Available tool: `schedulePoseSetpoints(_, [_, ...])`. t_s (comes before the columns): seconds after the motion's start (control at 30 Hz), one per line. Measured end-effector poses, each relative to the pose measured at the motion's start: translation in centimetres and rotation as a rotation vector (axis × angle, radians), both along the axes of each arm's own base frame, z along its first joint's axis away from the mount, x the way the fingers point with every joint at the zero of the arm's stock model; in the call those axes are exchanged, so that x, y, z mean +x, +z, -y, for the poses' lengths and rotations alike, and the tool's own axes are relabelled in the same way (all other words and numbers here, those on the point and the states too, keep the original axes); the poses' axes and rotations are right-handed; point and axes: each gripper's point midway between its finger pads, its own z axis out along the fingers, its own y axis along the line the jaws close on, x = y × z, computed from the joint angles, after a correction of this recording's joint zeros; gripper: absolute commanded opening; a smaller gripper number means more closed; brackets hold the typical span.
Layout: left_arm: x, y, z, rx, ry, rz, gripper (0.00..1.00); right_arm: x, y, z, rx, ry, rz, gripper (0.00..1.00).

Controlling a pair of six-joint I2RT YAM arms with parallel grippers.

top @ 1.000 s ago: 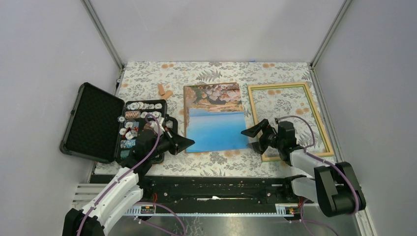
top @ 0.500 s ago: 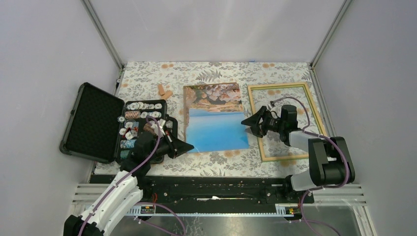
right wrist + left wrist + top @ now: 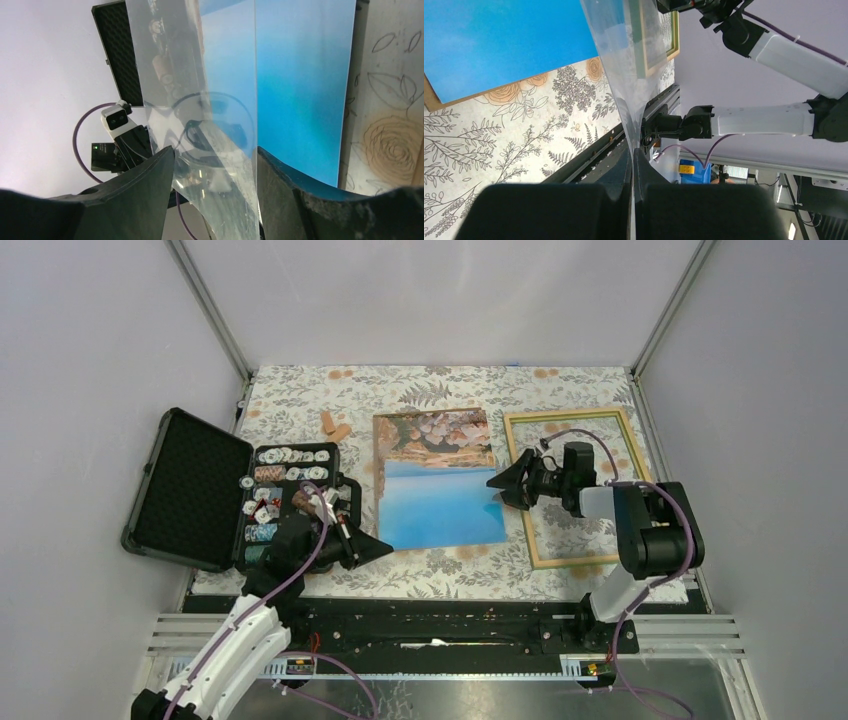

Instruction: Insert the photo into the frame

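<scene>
The photo, blue sea with a rocky coast at its far end, lies face up mid-table on a brown backing board. It also shows in the left wrist view and the right wrist view. The frame lies flat to its right, light wood in the top view, with a green face in the left wrist view. My left gripper is shut on a clear plastic sheet by the photo's near left corner. My right gripper is open, the sheet's right edge between its jaws.
An open black case with poker chips stands at the left, close behind my left gripper. Two small brown pieces lie at the back left. Grey walls close in both sides; a black rail runs along the near edge.
My right gripper has swung away from the near edge, up along the photo's right edge, with its arm folding over the frame. My left gripper has shifted slightly toward the near edge, still shut.
</scene>
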Motion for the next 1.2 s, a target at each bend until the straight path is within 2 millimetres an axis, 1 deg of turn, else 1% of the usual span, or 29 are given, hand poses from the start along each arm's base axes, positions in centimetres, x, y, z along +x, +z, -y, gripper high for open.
schedulePoseSetpoints(0.17, [-0.5,-1.0,-0.1,0.006,-0.011,-0.009,0.0,1.0,-0.4,-0.3,0.034,-0.008,-0.02,0.62])
schedulePoseSetpoints(0.27, [-0.7,-1.6,-0.1,0.009,-0.015,-0.022,0.0,2.2,-0.3,-0.5,0.064,-0.015,-0.019,0.59])
schedulePoseSetpoints(0.37, [-0.8,-1.8,-0.1,0.009,-0.019,-0.025,0.0,3.9,0.5,-0.8,0.12,-0.021,-0.004,0.53])
schedulePoseSetpoints(0.47, [-0.9,-1.7,-0.1,0.006,-0.023,-0.022,0.0,5.3,1.2,-1.2,0.17,-0.022,0.009,0.51])
schedulePoseSetpoints(0.63, [-0.9,-1.5,0.0,0.0,-0.033,-0.01,0.0,7.3,2.3,-1.6,0.207,-0.024,0.034,0.51])
schedulePoseSetpoints(0.73, [-1.0,-1.3,0.1,-0.005,-0.043,-0.002,0.0,8.0,3.0,-2.3,0.196,-0.003,0.057,0.52])
schedulePoseSetpoints(0.83, [-1.2,-1.0,0.2,-0.017,-0.061,0.011,0.0,8.0,3.4,-3.3,0.182,0.029,0.079,0.5])
schedulePoseSetpoints(0.97, [-1.4,-0.6,0.4,-0.028,-0.077,0.023,0.0,7.3,3.2,-4.2,0.18,0.061,0.07,0.45])
schedulePoseSetpoints(1.07, [-1.5,-0.4,0.5,-0.035,-0.088,0.031,0.0,6.8,3.6,-4.2,0.182,0.075,0.075,0.39])
schedulePoseSetpoints(1.13, [-1.5,-0.4,0.5,-0.037,-0.091,0.034,0.0,6.6,4.3,-4.2,0.186,0.085,0.09,0.35])
schedulePoseSetpoints(1.2, [-1.5,-0.4,0.5,-0.038,-0.094,0.033,0.0,6.5,4.9,-4.2,0.19,0.089,0.107,0.26])
